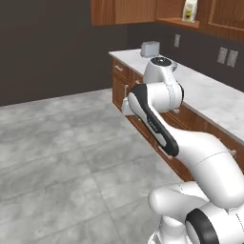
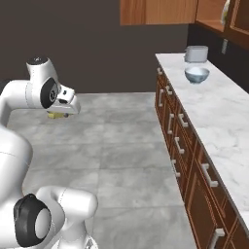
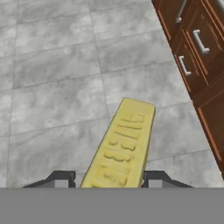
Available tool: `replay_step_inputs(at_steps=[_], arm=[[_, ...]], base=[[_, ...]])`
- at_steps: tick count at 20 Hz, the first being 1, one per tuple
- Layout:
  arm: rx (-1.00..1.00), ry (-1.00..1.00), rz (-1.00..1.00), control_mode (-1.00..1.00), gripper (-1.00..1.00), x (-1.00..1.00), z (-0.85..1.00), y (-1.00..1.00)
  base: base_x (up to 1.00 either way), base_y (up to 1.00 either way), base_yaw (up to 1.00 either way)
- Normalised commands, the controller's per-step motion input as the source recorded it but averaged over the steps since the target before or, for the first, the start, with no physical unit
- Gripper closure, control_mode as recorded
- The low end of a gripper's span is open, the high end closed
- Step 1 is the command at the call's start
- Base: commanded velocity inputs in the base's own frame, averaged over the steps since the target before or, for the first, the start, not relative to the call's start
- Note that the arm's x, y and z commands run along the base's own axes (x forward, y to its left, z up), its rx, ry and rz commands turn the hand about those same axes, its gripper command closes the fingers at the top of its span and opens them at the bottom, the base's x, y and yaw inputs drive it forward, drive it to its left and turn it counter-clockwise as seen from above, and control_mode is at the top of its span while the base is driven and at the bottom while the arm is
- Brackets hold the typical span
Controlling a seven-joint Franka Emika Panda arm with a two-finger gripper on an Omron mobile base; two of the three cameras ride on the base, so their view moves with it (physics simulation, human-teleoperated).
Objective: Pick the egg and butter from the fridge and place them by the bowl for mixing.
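Running along the right side of the right base view, the marble worktop point(image 2: 219, 121) tops a row of wooden drawers point(image 2: 182, 131), with grey floor tiles point(image 2: 116, 146) filling the middle. The bowl point(image 2: 197, 74) sits upper right on it, just in front of a toaster point(image 2: 196, 53). At the bottom of the hand view, the end effector point(image 3: 108, 178) is clamped on the butter point(image 3: 123, 144), one fingertip each side, over the floor.

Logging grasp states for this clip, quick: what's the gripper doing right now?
Gripper: closed on the butter, the pale-yellow stick sticking out between its fingertips, above the floor.
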Motion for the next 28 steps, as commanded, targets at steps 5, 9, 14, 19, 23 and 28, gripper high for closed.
replay_step_inputs(at_steps=[5,9,14,19,23,28], arm=[[0.00,0.00,0.00,1.00,1.00,0.00,0.00,0.00],[0.00,0.00,0.00,1.00,1.00,0.00,0.00,0.00],[0.00,0.00,0.00,1.00,1.00,0.00,0.00,0.00],[0.00,0.00,0.00,1.00,1.00,0.00,0.00,0.00],[0.00,0.00,0.00,1.00,1.00,0.00,0.00,0.00],[0.00,0.00,0.00,1.00,1.00,0.00,0.00,0.00]], base=[[0.76,-0.04,-0.03],[0.75,-0.03,-0.07],[0.71,-0.02,-0.15],[0.65,0.00,-0.23],[0.60,0.00,-0.29],[0.55,0.00,-0.37]])
